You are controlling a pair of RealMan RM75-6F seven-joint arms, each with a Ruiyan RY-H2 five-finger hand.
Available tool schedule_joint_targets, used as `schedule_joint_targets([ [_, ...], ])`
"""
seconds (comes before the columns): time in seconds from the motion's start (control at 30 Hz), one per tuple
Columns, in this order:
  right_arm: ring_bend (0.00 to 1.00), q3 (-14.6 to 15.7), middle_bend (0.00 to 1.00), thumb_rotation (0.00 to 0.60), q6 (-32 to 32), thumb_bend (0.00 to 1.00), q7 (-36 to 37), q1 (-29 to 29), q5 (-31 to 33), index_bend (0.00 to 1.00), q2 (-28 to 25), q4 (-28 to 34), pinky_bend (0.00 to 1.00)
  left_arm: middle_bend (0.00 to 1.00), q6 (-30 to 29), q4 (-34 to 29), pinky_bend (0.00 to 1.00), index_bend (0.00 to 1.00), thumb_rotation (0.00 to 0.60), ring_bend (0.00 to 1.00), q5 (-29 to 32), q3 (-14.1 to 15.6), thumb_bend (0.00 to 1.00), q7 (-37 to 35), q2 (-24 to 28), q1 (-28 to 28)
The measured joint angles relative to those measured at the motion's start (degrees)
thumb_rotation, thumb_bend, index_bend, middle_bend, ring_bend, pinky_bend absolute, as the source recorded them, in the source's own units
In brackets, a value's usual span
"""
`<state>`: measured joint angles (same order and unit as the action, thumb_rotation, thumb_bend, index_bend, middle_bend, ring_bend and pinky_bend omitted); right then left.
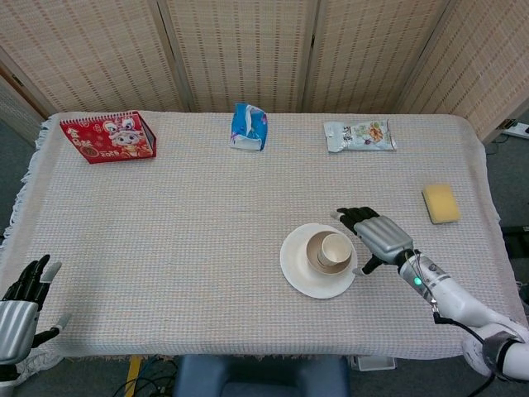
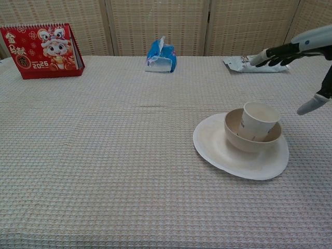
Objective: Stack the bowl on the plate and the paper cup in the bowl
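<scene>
Worktop [image 1: 165, 215] under beige waffle-weave cloth; woven screens [image 1: 248, 50] behind. Calendar [image 2: 41, 49] reads 2026. Cup [image 2: 258, 120] tilted in bowl [image 2: 251, 140] on plate [image 2: 228, 155]. Right hand [image 1: 376, 236] beside it, fingers spread, empty; left hand [image 1: 21, 306] likewise.

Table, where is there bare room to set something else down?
Free cloth: the wide left half between the calendar and the plate, and the strip between tissue pack and plate. Crowded: around the plate, where the right hand hovers, near the sponge.

One plate [image 1: 299, 275], one bowl [image 1: 316, 260], one cup [image 1: 335, 247], one calendar [image 1: 108, 137], one tissue pack [image 1: 249, 126], one snack bag [image 1: 359, 135], one sponge [image 1: 440, 203], two hands [image 1: 378, 236] [image 1: 21, 310].
</scene>
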<state>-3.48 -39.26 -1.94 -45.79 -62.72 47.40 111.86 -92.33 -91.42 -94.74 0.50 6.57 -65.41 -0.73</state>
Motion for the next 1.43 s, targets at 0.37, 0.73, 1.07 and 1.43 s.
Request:
schedule_joint_targets([
  [0.37,0.00,2.8,0.00,0.600,-25.1,0.03,18.1,18.6,-29.5,0.00,-12.6,2.0,0.00,0.04,0.2,-0.7,0.29,0.00,0.600,0.00,-2.5,1.2,0.28,2.8,-1.0,-0.2],
  [0.73,0.00,6.3,0.00,0.600,-53.4,0.02,17.7,37.5,-38.1,0.00,3.8,-23.2,0.00,0.04,0.0,-0.8,0.28,0.00,0.600,0.00,-4.1,1.7,0.28,2.3,-0.9,-0.5],
  [1.07,0.00,6.7,0.00,0.600,-56.1,0.02,13.2,43.6,-36.9,0.00,19.9,-40.2,0.00,0.04,-1.4,-0.5,0.29,0.00,0.600,0.00,-5.6,2.1,0.28,1.2,-0.6,-0.2],
  [1.43,0.00,7.6,0.00,0.600,-52.1,0.02,13.4,42.6,-36.7,0.00,20.4,-39.4,0.00,0.04,-2.3,0.6,0.29,0.00,0.600,0.00,-5.7,2.1,0.28,0.3,-0.6,0.1],
])
